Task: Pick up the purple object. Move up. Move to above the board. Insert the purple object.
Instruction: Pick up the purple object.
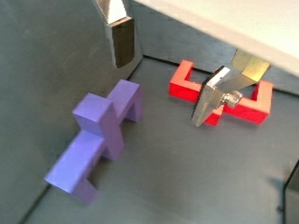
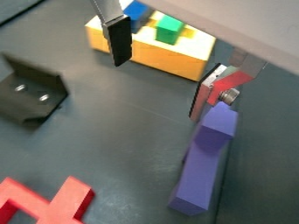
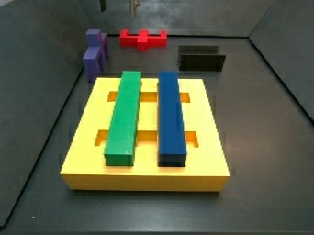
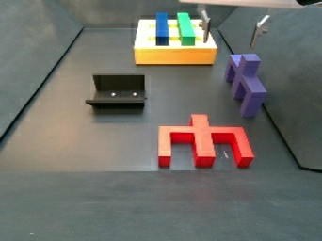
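The work surface is a dark grey bench floor (image 4: pixel 113 141) enclosed by grey walls. The pincer (image 2: pixel 163 66) hangs above it with its two silver fingers wide apart and nothing between them; in a side view only the fingertips (image 4: pixel 262 28) show at the frame's upper edge.

The purple object (image 1: pixel 100 140) stands upright on the floor below the pincer, untouched. A wrist view shows its stub pointing up and its legs pointing down from the bar. Another wrist view shows it (image 2: pixel 205 162) end-on as a long bar running away from one finger. In both side views its long axis runs along the side wall, toward the board (image 4: pixel 176 49).

The board (image 3: pixel 86 151) carries a green bar (image 3: pixel 123 117) and a blue bar (image 3: pixel 170 117), lying parallel. A red block (image 4: pixel 201 141) and the fixture (image 4: pixel 117 91) stand well apart from the purple object.
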### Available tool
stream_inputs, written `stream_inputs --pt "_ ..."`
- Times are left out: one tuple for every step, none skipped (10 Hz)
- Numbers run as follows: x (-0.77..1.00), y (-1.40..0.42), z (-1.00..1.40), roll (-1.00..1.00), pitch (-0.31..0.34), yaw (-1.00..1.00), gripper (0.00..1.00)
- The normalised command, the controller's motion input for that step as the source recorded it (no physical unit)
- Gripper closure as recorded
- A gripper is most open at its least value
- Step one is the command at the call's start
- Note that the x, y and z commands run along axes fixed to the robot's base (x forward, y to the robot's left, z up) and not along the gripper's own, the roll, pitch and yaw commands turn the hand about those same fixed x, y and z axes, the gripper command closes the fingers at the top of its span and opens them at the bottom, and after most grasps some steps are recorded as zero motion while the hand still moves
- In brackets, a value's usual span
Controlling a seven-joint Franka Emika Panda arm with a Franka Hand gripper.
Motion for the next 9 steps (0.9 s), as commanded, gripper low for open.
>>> stream_inputs --pt "-0.24 -0.13 0.00 -0.11 -0.039 -0.71 0.00" --pt "-0.23 -0.14 0.00 -0.11 -0.050 -0.72 0.00" --pt "-0.15 -0.12 0.00 -0.09 -0.111 -0.81 0.00" --pt "-0.12 -0.10 0.00 -0.10 -0.116 -0.85 0.00" --pt "-0.10 -0.09 0.00 -0.09 -0.111 -0.86 0.00" --pt "-0.10 -0.11 0.00 -0.08 -0.097 -0.85 0.00" --pt "-0.10 -0.11 0.00 -0.07 -0.084 -0.85 0.00" --pt "-0.10 -0.11 0.00 -0.08 -0.081 -0.85 0.00" --pt "-0.09 -0.09 0.00 -0.09 -0.087 -0.86 0.00"
